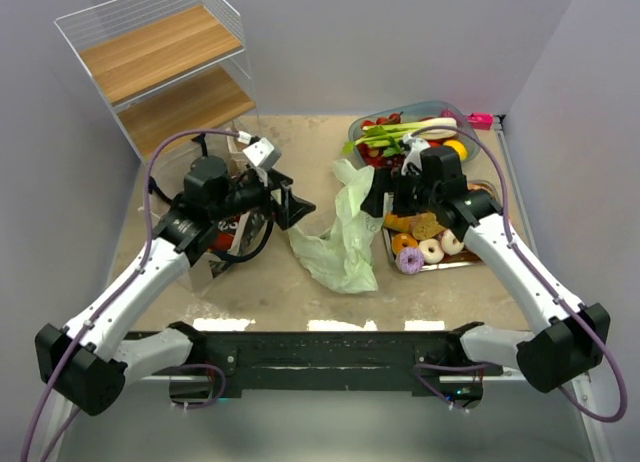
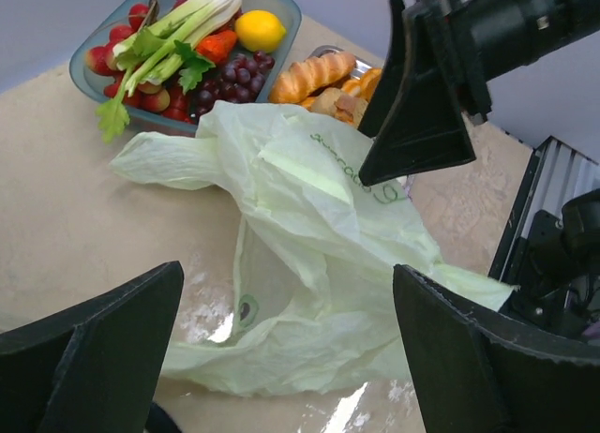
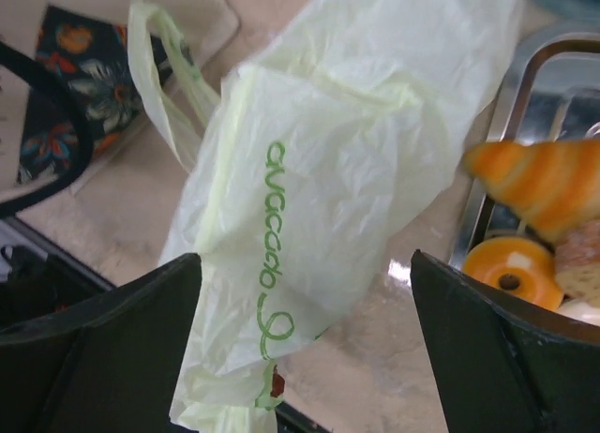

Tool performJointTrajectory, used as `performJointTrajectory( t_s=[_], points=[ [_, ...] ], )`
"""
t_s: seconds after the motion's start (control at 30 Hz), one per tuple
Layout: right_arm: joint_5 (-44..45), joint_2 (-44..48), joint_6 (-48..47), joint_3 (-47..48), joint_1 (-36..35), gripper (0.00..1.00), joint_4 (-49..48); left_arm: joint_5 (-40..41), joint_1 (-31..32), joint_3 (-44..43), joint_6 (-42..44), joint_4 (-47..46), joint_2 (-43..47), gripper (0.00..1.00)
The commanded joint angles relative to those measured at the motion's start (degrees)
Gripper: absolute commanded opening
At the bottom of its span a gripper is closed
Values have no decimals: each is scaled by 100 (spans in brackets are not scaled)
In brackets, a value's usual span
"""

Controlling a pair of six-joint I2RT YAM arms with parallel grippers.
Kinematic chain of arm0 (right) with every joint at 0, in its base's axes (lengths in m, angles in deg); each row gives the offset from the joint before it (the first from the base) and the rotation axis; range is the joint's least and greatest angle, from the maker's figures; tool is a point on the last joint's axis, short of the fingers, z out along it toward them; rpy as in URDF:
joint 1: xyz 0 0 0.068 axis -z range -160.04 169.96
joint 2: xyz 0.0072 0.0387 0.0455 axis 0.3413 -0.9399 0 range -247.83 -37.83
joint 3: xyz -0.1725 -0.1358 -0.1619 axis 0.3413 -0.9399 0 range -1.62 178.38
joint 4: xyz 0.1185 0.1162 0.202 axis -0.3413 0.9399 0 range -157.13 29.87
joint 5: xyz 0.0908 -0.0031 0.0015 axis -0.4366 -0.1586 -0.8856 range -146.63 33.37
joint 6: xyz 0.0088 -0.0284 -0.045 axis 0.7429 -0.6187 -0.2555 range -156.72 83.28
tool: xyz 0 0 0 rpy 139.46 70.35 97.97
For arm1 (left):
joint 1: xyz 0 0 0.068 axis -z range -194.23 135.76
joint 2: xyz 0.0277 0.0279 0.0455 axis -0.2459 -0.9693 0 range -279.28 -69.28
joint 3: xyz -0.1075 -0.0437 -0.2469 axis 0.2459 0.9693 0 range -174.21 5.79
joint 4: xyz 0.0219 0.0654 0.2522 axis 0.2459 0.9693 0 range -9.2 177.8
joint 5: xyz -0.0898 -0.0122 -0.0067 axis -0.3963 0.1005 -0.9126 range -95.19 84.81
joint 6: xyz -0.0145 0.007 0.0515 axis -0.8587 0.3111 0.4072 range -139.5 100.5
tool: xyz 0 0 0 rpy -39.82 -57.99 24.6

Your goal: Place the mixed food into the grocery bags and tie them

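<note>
Tabletop [image 1: 300,147], pale-green bag [image 1: 345,237] between left pincer [image 2: 288,267] and right pincer [image 3: 306,257], both splayed

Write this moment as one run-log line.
green bag: on table, untied | food: in bowl and tray | left jaws: open, empty | right jaws: open, empty

A white wire rack [image 1: 165,67] with 2 wooden shelves stands at the back-left corner of the table [image 1: 250,292], close to the wall. At the back right sits a grey see-through tub [image 1: 466,117], with a steel tray [image 3: 562,100] just in front of it. A small pink thing [image 1: 481,120] lies just beside the tub's far right corner, too small to identify.
</note>
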Motion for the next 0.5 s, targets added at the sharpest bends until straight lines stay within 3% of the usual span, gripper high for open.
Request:
performJointTrajectory(
  t_s=[0.0, 0.23, 0.47],
  points=[
    [801, -104, -368, 865, -7, 98, 331, 584, 443, -17, -899, -396, -652, 97],
    [1312, -1211, -913, 2325, 2, 99, 595, 2093, 848, -404, -1172, -62, -1724, 96],
    [1522, -2548, -1212, 3354, -42, 99, 753, 3257, 866, -502, -1550, 132, -2068, 97]
  ],
)
